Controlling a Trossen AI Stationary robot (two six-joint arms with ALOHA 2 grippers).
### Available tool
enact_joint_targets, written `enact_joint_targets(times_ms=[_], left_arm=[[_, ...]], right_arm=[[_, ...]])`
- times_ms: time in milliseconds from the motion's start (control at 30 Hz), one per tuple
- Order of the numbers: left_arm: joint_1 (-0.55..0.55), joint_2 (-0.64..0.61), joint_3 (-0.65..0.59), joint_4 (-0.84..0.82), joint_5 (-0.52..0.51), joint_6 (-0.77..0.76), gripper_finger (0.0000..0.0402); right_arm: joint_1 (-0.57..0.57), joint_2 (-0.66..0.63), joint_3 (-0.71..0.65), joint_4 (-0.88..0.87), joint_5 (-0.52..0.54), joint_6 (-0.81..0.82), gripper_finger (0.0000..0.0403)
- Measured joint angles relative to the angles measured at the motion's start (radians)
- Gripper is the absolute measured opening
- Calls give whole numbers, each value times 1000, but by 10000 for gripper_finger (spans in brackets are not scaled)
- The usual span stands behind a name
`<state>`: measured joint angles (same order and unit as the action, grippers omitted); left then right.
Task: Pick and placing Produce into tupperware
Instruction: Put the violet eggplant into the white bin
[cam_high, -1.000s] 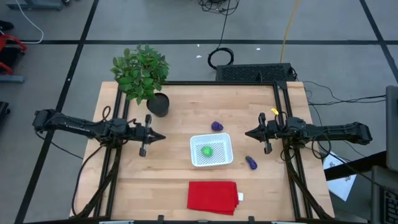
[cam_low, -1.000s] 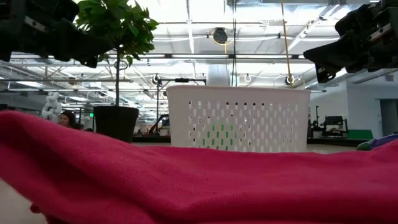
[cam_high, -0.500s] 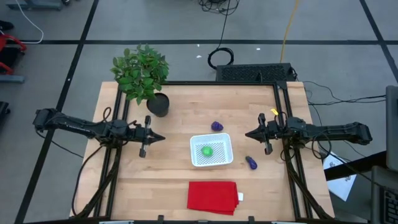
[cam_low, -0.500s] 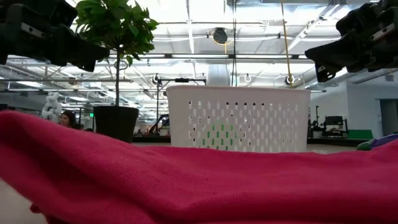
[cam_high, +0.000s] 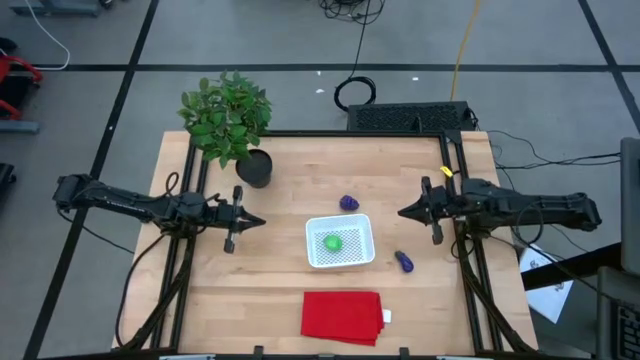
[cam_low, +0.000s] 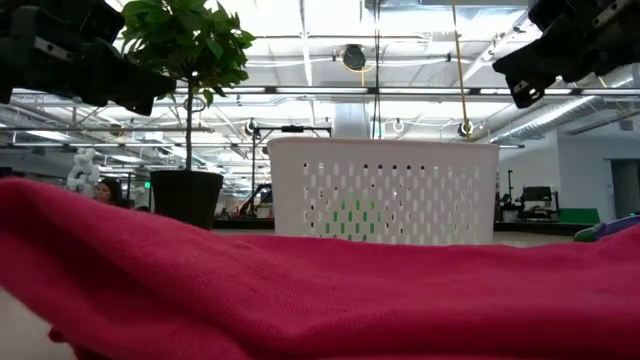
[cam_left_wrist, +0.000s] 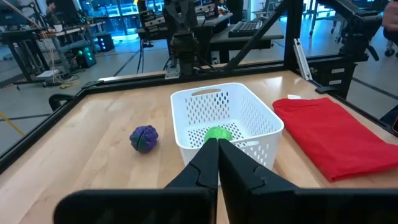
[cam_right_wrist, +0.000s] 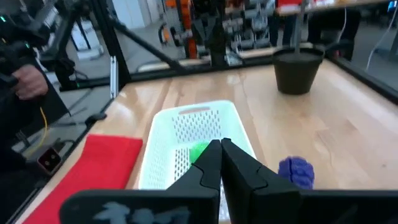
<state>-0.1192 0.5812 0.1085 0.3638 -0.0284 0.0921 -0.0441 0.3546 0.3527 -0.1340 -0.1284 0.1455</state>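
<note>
The white perforated tupperware (cam_high: 340, 242) stands at the table's middle with the round green produce (cam_high: 332, 242) lying inside it. A rounded purple item (cam_high: 348, 203) rests on the wood just beyond the tupperware. An elongated dark purple item (cam_high: 404, 262) lies on the table at its right. My left gripper (cam_high: 262, 220) hovers shut, left of the tupperware, holding nothing. My right gripper (cam_high: 402, 213) hovers shut to the right of the tupperware, also holding nothing. Both wrist views look past shut fingers (cam_left_wrist: 217, 149) (cam_right_wrist: 220, 149) at the tupperware.
A potted leafy plant (cam_high: 232, 125) stands at the far left corner. A folded red cloth (cam_high: 342, 316) lies near the front edge and fills the foreground of the low view. A black frame rail (cam_high: 330, 133) borders the table. A person's hand (cam_right_wrist: 28, 81) shows beyond the table.
My right gripper has risen, climbing in the low view, and has drawn slightly back toward the table's right edge. It stays shut. The produce and tupperware have not moved.
</note>
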Motion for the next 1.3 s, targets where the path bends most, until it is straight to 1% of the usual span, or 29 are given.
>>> enact_joint_targets(times_ms=[133,233,300,433,600,700,800,967,1300], left_arm=[[0,0,0,6,0,0,12],[0,0,0,7,0,0,4],[0,0,0,7,0,0,2],[0,0,0,7,0,0,12],[0,0,0,8,0,-1,25],[0,0,0,8,0,-16,23],[0,0,0,8,0,-14,15],[0,1,1,8,0,18,2],[0,1,1,8,0,17,25]], right_arm=[[4,64,87,-124,0,4,0],[28,127,151,-215,1,12,0],[52,170,187,-243,2,23,0],[108,248,244,-266,53,22,0],[177,335,320,-338,54,55,0],[219,379,365,-387,80,97,0],[255,409,396,-442,84,138,0],[314,448,422,-472,85,262,0],[446,521,423,-554,84,497,0]])
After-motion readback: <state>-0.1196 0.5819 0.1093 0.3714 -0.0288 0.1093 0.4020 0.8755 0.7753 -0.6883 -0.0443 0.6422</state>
